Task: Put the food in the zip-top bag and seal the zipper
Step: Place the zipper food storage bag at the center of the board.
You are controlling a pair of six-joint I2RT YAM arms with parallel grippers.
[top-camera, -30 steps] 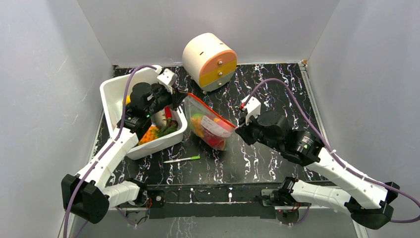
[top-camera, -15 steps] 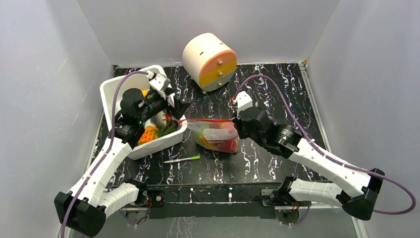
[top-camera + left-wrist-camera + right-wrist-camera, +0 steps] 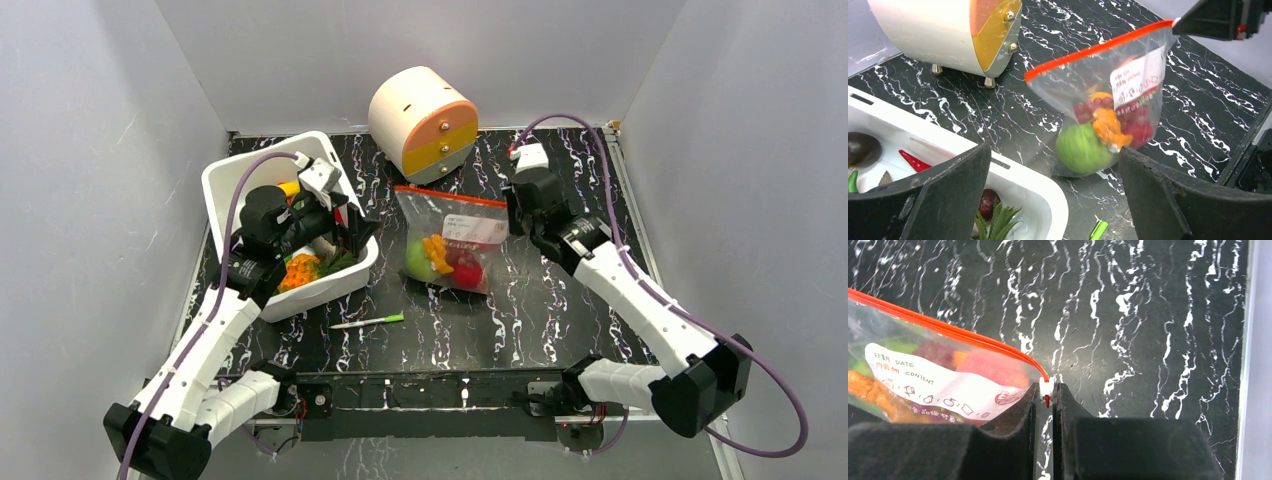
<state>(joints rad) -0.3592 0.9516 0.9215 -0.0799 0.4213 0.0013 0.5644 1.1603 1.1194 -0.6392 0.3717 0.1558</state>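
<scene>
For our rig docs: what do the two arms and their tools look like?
The left arm and right arm have white shells, black joints and a looping purple cable each. The left tool and right tool are black with blunt fingers.

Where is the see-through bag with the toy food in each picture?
Top external: the zip-top bag is mid-table.
Left wrist: centre, beyond the open left fingers.
Right wrist: left side, its corner pinched by the right fingers.
Shared landmark: the bag's white label.
</scene>
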